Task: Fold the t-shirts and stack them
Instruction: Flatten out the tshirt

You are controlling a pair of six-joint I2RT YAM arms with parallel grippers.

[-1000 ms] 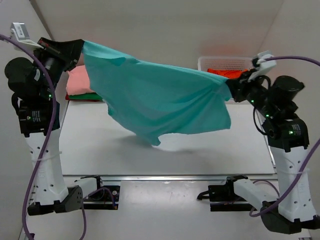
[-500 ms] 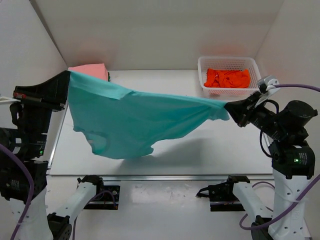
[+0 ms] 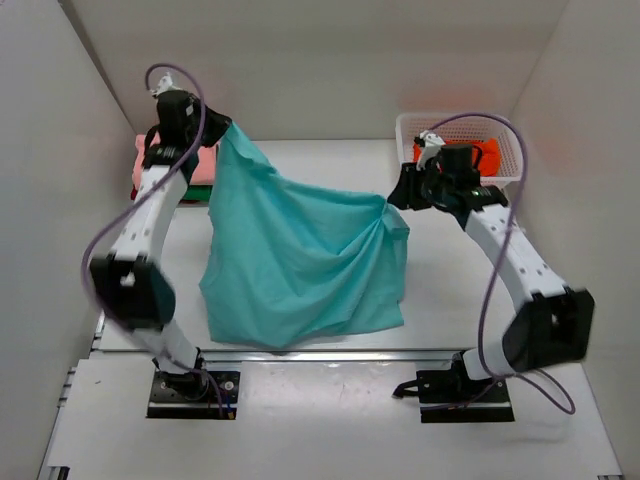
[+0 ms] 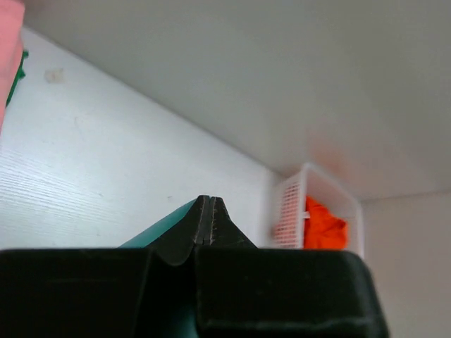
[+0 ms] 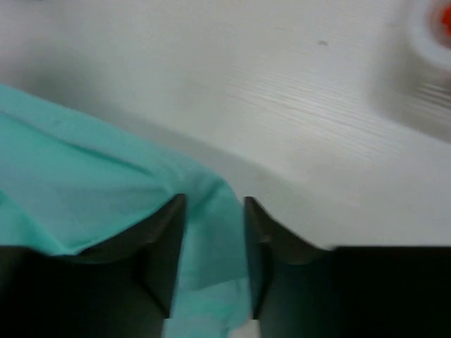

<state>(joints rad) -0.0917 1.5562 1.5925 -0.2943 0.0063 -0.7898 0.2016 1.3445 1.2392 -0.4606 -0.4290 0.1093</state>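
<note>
A teal t-shirt [image 3: 300, 260] hangs between my two grippers, its lower part spread on the white table [image 3: 450, 290]. My left gripper [image 3: 218, 130] is at the back left, held high and shut on the shirt's upper corner; in the left wrist view [image 4: 210, 201] the jaws are pressed together with teal cloth [image 4: 158, 229] beside them. My right gripper [image 3: 397, 195] is at the shirt's right corner, well above the table. In the right wrist view [image 5: 214, 208] its jaws stand apart with teal cloth [image 5: 84, 190] lying between them.
A folded pink shirt [image 3: 145, 165] lies on a green one [image 3: 197, 184] at the back left, just behind the left gripper. A white basket [image 3: 405, 125] with an orange shirt [image 3: 487, 150] stands at the back right, also in the left wrist view [image 4: 292, 204].
Both arms have come down closer to the table. The shirt has dropped from stretched in the air to draped on the table. The right jaws have parted.
</note>
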